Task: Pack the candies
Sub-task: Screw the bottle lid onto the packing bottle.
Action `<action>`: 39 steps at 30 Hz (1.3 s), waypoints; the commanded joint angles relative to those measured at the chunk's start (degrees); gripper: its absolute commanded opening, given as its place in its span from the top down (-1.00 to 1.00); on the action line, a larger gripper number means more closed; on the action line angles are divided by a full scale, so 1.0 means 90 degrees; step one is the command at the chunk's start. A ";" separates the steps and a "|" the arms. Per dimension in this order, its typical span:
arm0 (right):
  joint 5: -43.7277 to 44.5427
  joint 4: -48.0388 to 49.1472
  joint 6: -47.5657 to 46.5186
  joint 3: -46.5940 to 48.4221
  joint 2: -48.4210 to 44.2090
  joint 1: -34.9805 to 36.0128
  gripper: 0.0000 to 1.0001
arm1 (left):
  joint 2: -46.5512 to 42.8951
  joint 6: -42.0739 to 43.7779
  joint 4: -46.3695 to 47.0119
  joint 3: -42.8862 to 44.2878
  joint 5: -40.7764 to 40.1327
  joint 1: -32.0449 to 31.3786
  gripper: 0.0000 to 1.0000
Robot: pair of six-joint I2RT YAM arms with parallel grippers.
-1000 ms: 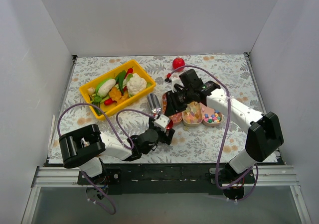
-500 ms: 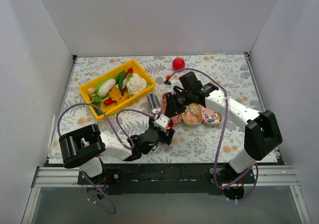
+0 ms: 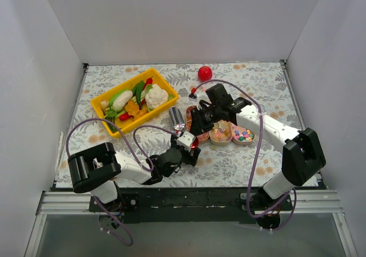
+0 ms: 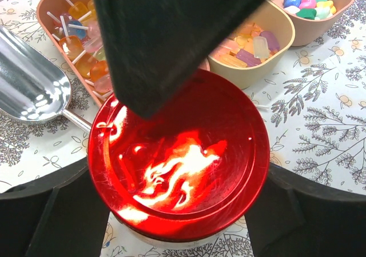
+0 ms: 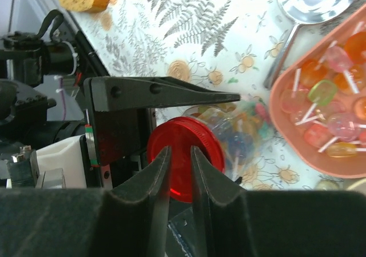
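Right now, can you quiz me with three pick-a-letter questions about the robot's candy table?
1. Where is the red ball? A) at the far side of the table B) in the yellow tray C) in a candy dish
2. What colour is the jar lid? A) blue B) red C) green
3. What is the left pincer doing? A) lying open B) holding the spoon C) gripping the jar

Answers: 1 A, it sits alone near the back wall. 2 B, it shines red. 3 C, its fingers press both sides of the jar.

My arms are showing white shells with black joints, and a purple cable is looping along each. My right claw point(image 5: 178, 174) is showing matte black, ridged fingers; my left claw point(image 3: 191, 148) is wearing black too.
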 commanded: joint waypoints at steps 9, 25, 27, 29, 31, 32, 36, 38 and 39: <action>0.0637 -0.0015 -0.0003 0.0327 0.0061 -0.0065 0.47 | 0.0493 -0.0152 -0.1779 -0.0288 0.0109 0.0030 -0.49; 0.0196 -0.0162 -0.0267 -0.0054 0.0188 -0.0055 0.50 | 0.0464 -0.0200 -0.1808 -0.0297 0.0090 0.0030 -0.50; 0.0225 -0.0113 -0.0228 0.0024 0.0178 -0.0065 0.50 | 0.0464 -0.0210 -0.1818 -0.0297 0.0100 0.0030 -0.49; 0.0157 -0.0181 -0.0228 0.0102 0.0285 -0.0055 0.50 | 0.0464 -0.0210 -0.1818 -0.0278 0.0090 0.0030 -0.49; 0.0079 -0.0201 -0.0237 0.0073 0.0266 -0.0055 0.53 | 0.0483 -0.0210 -0.1837 -0.0268 0.0100 0.0030 -0.49; 0.0050 -0.0201 -0.0276 0.0025 0.0237 -0.0064 0.54 | 0.0503 -0.0229 -0.1847 -0.0278 0.0109 0.0030 -0.49; -0.0164 -0.0279 -0.0413 -0.0210 0.0139 -0.0055 0.60 | 0.0513 -0.0230 -0.1847 -0.0248 0.0061 0.0030 -0.49; -0.0204 -0.0328 -0.0423 -0.0298 0.0090 -0.0055 0.61 | 0.0503 -0.0249 -0.1857 -0.0239 0.0061 0.0030 -0.49; -0.0233 -0.0338 -0.0423 -0.0337 0.0071 -0.0055 0.63 | 0.0503 -0.0259 -0.1866 -0.0248 0.0061 0.0030 -0.49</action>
